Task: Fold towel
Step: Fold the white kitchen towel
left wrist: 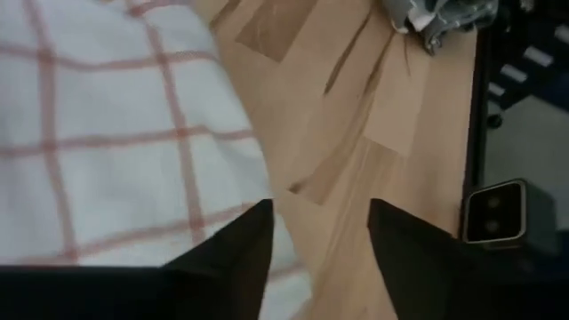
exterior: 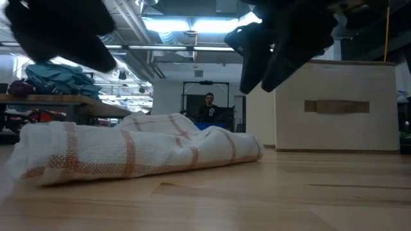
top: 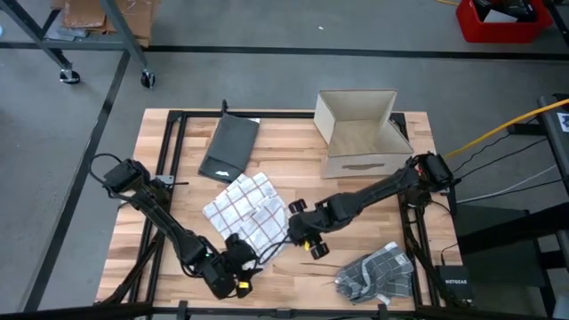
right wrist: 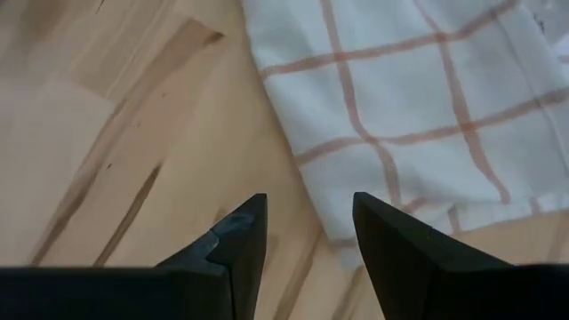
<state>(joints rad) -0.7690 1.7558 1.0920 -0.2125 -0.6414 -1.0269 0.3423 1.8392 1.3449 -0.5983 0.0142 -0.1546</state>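
My left gripper and right gripper both hang open beside the soft, rumpled red-checked white towel on the wooden table.

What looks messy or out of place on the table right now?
The white checked towel lies rumpled mid-table, with both open grippers, left and right, at its near edge. A grey checked cloth sits crumpled near the table's front right corner.

Rumpled checked towel, cardboard box behind
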